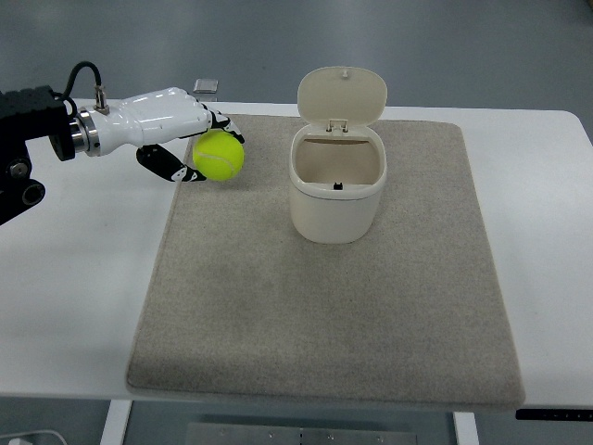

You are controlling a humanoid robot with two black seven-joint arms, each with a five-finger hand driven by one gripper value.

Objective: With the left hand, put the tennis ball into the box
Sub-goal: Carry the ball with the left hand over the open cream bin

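Note:
A yellow-green tennis ball (219, 156) is held in my left hand (196, 148), whose white and black fingers curl around it from the left, above the far left corner of the grey mat (324, 315). The box (336, 182) is a cream bin with its hinged lid (342, 95) flipped up and its inside open, standing on the mat to the right of the ball. My left arm (56, 130) comes in from the left edge. The right arm is out of view.
The mat lies on a white table (74, 306). A small grey object (206, 87) sits at the table's far edge behind my left hand. The floor shows beyond the table.

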